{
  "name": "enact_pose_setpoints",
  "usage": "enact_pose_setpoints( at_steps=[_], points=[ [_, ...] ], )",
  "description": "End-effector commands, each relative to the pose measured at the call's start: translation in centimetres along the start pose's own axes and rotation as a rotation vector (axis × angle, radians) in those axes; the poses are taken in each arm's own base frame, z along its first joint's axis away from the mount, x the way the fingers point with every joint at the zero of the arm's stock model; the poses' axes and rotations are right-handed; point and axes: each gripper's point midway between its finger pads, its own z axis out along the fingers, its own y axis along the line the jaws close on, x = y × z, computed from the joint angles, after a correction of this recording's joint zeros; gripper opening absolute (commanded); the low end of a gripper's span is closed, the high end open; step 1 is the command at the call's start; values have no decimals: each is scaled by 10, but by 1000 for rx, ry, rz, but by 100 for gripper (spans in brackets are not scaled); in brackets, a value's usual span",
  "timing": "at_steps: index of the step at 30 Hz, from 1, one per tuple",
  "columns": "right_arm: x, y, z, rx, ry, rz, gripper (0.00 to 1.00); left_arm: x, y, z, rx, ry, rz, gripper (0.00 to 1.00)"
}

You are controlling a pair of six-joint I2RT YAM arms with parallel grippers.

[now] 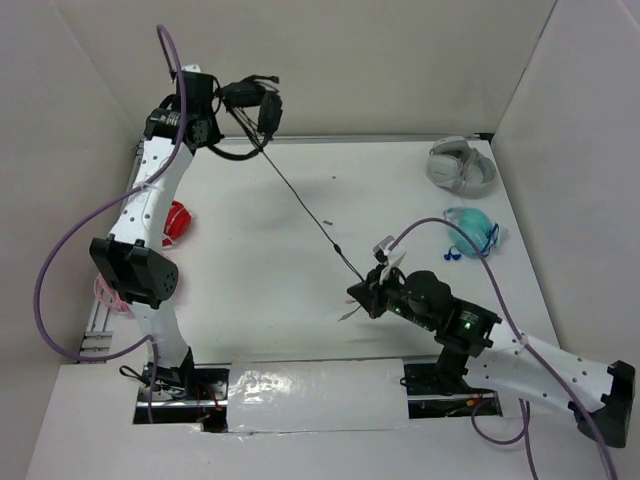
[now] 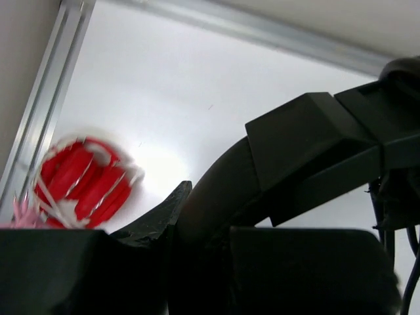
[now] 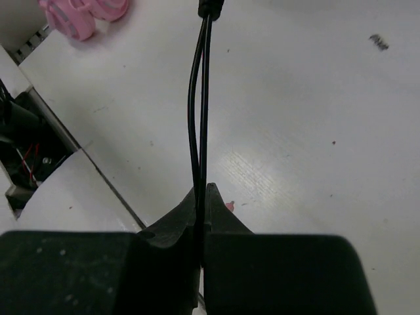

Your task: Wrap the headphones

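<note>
The black headphones (image 1: pixel 255 103) hang in the air at the far left, held by my left gripper (image 1: pixel 212 100), which is shut on the headband (image 2: pixel 223 184). The earcups hang to the gripper's right. The thin black cable (image 1: pixel 300 205) runs taut and diagonal from the headset down to my right gripper (image 1: pixel 368 292) near the table's middle. In the right wrist view the gripper (image 3: pixel 202 197) is shut on two strands of the cable (image 3: pixel 201 105), which run straight up from the fingertips.
Grey-white headphones (image 1: pixel 460 165) and teal headphones (image 1: pixel 472 230) lie at the far right. A red headset (image 1: pixel 175 222) lies by the left arm, also in the left wrist view (image 2: pixel 85 184). A pink headset (image 3: pixel 82 13) lies at the near left. Walls enclose the table.
</note>
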Motion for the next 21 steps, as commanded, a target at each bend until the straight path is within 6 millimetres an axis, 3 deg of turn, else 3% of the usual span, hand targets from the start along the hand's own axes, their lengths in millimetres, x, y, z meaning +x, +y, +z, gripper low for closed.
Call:
enact_pose_setpoints(
  at_steps=[1, 2, 4, 5, 6, 7, 9, 10, 16, 17, 18, 20, 21],
  points=[
    [-32, -8, -22, 144, -29, -94, 0, 2, 11, 4, -32, 11, -154, 0],
    [-56, -2, -30, 152, -75, -105, 0, 10, 18, 6, -72, 35, -156, 0],
    [-71, 3, -36, 190, -88, -190, 0, 29, 28, 19, -142, 82, -151, 0],
    [-94, 11, -42, 190, -135, -207, 0, 37, 34, 20, -177, 100, -151, 0],
    [-101, 16, -41, 197, -148, -244, 0, 49, 37, 26, -196, 130, -142, 0],
    [-122, 28, -46, 208, -191, -310, 0, 62, 39, 30, -214, 160, -128, 0],
    [-140, 36, -49, 226, -225, -374, 0, 75, 39, 32, -227, 189, -126, 0],
    [-159, 40, -55, 237, -256, -419, 0, 82, 39, 33, -232, 204, -117, 0],
    [-214, 61, -54, 202, -366, -602, 0, 129, 6, 31, -117, 254, 30, 0],
    [-226, 56, -53, 219, -391, -610, 0, 143, -4, 26, -91, 261, 73, 0],
    [-238, 56, -56, 207, -414, -626, 0, 145, -12, 26, -74, 244, 89, 0],
    [-247, 61, -50, 143, -422, -700, 0, 166, -26, 15, -45, 252, 166, 0],
    [-256, 48, -49, 174, -423, -719, 0, 173, -29, 11, -41, 259, 184, 0]
  ],
)
